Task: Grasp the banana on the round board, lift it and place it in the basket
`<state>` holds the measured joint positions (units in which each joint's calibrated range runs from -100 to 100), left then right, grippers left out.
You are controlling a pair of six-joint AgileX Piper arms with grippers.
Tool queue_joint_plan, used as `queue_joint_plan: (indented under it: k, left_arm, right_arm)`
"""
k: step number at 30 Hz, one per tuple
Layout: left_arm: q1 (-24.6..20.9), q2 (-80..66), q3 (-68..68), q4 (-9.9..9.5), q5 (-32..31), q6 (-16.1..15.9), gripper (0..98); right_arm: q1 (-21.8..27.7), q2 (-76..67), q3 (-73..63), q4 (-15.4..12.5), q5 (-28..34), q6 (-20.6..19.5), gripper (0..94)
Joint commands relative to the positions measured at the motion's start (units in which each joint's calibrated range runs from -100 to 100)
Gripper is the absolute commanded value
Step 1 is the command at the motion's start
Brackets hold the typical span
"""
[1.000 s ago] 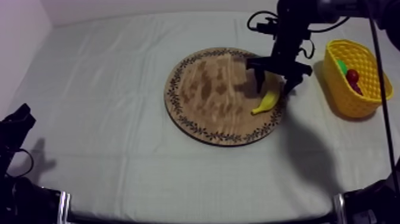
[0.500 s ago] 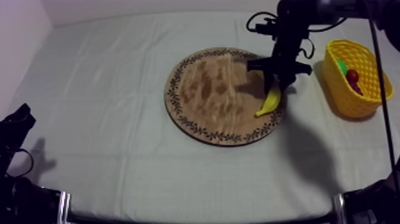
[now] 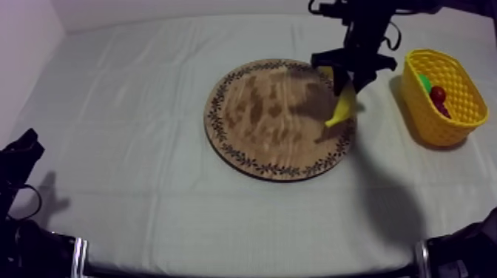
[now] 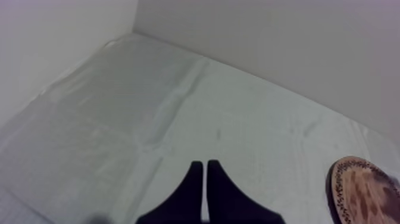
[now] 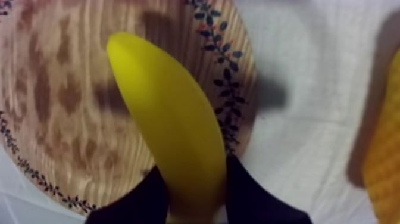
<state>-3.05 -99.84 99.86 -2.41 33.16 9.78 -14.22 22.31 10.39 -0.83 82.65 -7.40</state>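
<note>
Grey-white cloth, creased in soft folds, covers the whole table. A plain pale wall closes it off at the back and down the left side.

A second ago the right gripper stood low with its black fingers spread astride the curved yellow toy banana, which lay flat on the near-right rim of the round wooden board with a patterned rim. Half a second ago the fingers had closed on it. Now the gripper has risen and the banana has come up with it, clear of the wood, with its shadow on the board below. The left gripper has not moved. Its two fingers are pressed together into a narrow wedge over bare cloth, with the board's edge off to one side of them.

In the right wrist view, the right fingers pinch the banana around its middle, one finger on each flank. From the grip the fruit runs out beyond the fingertips in a slanted curve, one tip over the board's grain and leaf-patterned border.

To the outer side of those fingers, apart from the board, stands the yellow lattice basket. It holds a small red fruit and something green beside it.
</note>
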Motion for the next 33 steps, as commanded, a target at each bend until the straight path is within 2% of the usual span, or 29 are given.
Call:
queue_joint_plan:
  k: [1,15,22,33]
  left_arm:
    - [-0.02,0.02,0.03,-0.01,-0.01,0.01,0.1]
    - [-0.02,0.02,0.03,-0.01,-0.01,0.01,0.1]
    - [-0.02,0.02,0.03,-0.01,-0.01,0.01,0.1]
    - [-0.02,0.02,0.03,-0.01,-0.01,0.01,0.1]
  right_arm:
    - [0.11,-2.09,-0.77,0.22,1.03,0.32,19.7]
    - [1.13,-14.50,-5.64,1.68,9.22,3.65,21.8]
    - [2.07,-16.91,-5.84,1.92,10.81,4.20,23.7]
    - [8.58,-18.66,-4.91,3.09,11.18,7.47,24.0]
